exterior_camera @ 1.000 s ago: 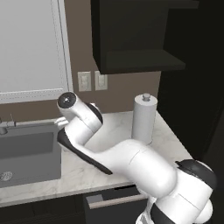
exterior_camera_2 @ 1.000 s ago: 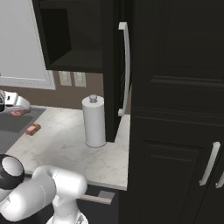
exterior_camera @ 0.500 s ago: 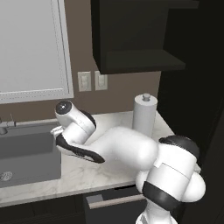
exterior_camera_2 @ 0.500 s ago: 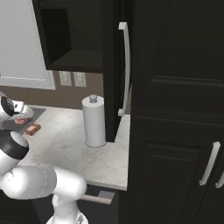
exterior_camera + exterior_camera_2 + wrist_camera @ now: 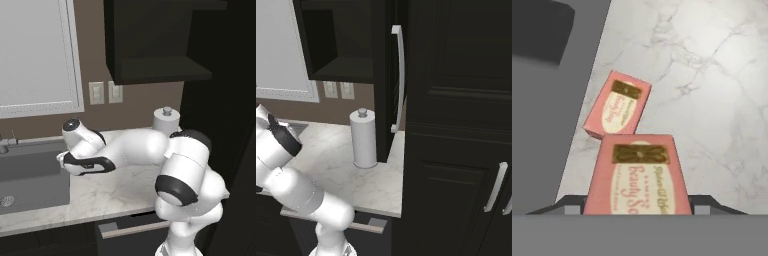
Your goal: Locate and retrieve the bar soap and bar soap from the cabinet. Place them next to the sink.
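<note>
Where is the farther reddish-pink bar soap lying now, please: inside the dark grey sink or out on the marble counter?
Out on the counter: the farther reddish-pink bar soap lies flat on the white marble counter, beside the dark grey sink.

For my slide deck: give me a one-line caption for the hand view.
One bar soap between the hand's fingertips, a second bar soap on the marble counter beside the sink.
</note>
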You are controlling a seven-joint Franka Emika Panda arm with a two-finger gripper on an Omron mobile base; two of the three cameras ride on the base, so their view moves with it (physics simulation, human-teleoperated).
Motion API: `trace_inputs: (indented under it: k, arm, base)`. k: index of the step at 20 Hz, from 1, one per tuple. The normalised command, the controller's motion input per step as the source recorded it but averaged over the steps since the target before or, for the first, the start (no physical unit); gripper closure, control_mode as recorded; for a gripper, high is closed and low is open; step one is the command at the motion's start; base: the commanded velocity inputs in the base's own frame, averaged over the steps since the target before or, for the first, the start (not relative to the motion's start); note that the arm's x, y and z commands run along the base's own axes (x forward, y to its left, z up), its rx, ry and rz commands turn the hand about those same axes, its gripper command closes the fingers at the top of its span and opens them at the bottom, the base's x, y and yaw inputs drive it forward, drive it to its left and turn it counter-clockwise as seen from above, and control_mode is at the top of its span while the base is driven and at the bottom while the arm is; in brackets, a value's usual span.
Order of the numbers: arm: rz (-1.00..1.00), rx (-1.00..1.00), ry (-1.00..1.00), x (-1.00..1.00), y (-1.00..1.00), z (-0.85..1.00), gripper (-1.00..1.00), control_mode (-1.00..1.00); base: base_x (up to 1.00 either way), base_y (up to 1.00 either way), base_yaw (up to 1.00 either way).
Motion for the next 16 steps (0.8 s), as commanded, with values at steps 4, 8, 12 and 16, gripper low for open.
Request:
trace_inputs:
  k: [4, 8, 12, 16]
  arm:
    - [-0.01, 0.00, 0.10, -0.02, 0.11, -0.38, 1.00, -1.00]
    - [0.00, 0.00, 0.06, -0.10, 0.11, -0.34, 1.00, -1.00]
    - [0.00, 0.00, 0.00, -0.06, 0.02, -0.42, 1.00, -1.00]
    - [0.00, -0.03, 0.00, -0.11, 0.00, -0.43, 1.00, -1.00]
  base:
    - [0.00, 0.00, 0.00]
    - [0.00, 0.00, 0.00]
    - [0.00, 0.00, 0.00]
    - [0.00, 0.00, 0.00]
